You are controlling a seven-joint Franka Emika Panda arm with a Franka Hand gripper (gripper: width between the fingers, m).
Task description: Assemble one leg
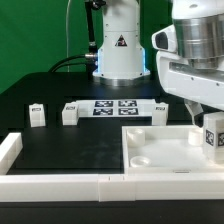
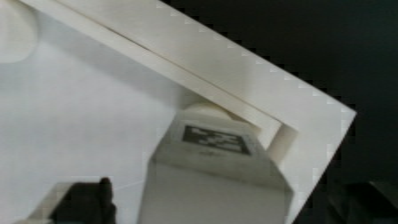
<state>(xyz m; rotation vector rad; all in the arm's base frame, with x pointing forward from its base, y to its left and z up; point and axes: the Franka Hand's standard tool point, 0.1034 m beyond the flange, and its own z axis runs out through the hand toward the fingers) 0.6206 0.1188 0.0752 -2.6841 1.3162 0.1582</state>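
The gripper (image 1: 201, 124) hangs low over the near right corner of the panel (image 1: 150, 148), under the arm's bulky white wrist. In the exterior view only one thin dark finger (image 1: 190, 118) can be made out; the other is lost against the white housing. The wrist view shows a dark finger (image 2: 82, 200) on each side of the leg, cut off at the picture's edge, with a strip of white between it and the leg (image 2: 217, 165). The jaws are not closed on the leg but merely stand around it.

The leg stands between the fingers, at the exterior view's right edge, where the frame cuts part of it off. Its black-and-white tag (image 1: 213, 137) faces the camera. From the wrist, the leg is tucked into the panel's corner under the raised rim (image 2: 267, 80) – whether it is seated in a socket there is hidden.

Farther out, on the black table (image 1: 70, 150), the marker board (image 1: 113, 108) lies flat. Other legs stand near it: one (image 1: 37, 115) and another (image 1: 70, 113) toward the exterior view's left, a third (image 1: 160, 110) at the board's other end. White rim bars (image 1: 60, 185) run along the near edge – the left one (image 1: 9, 150) is cropped. The arm's base (image 1: 118, 45) stands behind.
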